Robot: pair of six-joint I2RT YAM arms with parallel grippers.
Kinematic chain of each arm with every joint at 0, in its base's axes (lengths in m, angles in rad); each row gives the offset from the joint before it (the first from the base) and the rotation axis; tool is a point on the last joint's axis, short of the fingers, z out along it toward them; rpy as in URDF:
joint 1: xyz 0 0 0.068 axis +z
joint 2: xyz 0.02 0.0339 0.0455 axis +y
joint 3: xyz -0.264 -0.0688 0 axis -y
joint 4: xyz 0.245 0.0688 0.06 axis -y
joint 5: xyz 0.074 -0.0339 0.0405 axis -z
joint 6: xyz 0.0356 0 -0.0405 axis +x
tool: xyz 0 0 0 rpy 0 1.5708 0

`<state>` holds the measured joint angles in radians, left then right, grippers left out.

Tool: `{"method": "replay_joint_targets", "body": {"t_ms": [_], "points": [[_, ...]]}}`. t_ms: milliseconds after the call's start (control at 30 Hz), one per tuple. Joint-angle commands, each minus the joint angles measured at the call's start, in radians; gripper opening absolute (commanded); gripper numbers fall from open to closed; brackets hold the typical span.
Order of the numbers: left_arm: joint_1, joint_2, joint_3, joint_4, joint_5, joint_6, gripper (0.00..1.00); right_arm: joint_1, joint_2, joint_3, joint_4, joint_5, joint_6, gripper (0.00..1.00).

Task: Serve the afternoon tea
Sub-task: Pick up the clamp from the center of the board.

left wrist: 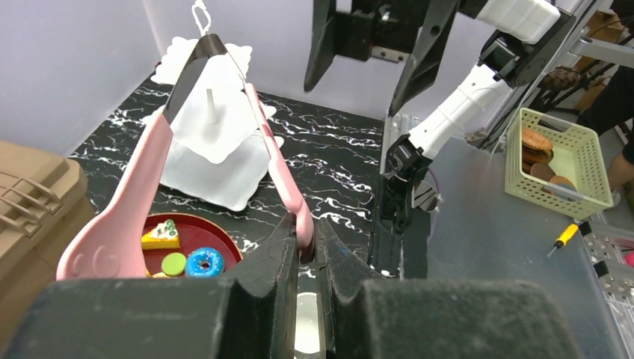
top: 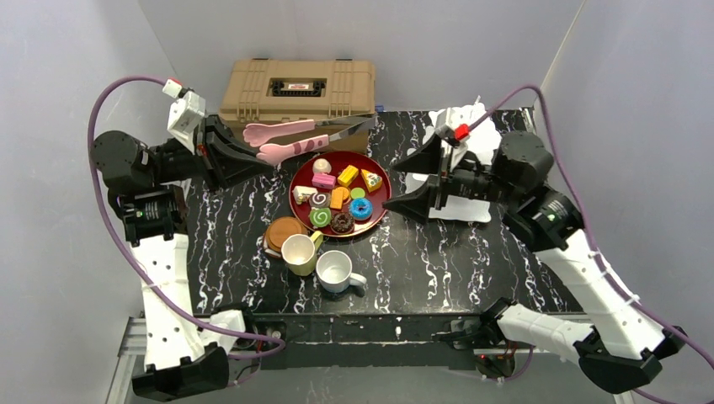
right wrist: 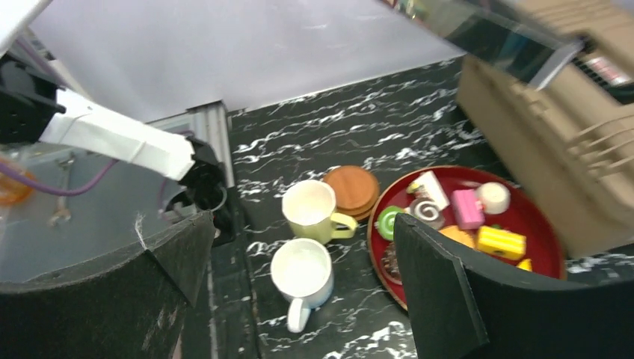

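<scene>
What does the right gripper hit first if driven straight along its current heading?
Most likely the tongs or the left gripper. In the top view the right gripper, jaws open, points left with its tips at the plate's right rim. It is high above the table, so it would clear the rim and the toy pastries.

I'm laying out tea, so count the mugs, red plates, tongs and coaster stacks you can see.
Mugs: 2
Red plate: 1
Tongs: 1
Coaster stack: 1
Total: 5
</scene>
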<state>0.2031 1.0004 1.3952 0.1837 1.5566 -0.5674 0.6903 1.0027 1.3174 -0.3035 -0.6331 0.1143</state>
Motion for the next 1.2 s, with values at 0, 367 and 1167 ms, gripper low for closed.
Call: {"method": "replay_joint_targets", "body": {"t_ms": [0,367,1167], "points": [[0.008,-0.021,0.002,0.019,0.176,0.020,0.00,0.005,-0.041,0.120,-0.098,0.089,-0.155,0.98],[0.000,-0.264,-0.235,0.022,0.182,0.114,0.00,0.005,0.333,0.511,0.007,-0.263,-0.072,0.99],[-0.061,-0.316,-0.246,0.021,0.182,0.134,0.00,0.155,0.339,0.322,-0.037,-0.288,-0.078,0.98]]}}
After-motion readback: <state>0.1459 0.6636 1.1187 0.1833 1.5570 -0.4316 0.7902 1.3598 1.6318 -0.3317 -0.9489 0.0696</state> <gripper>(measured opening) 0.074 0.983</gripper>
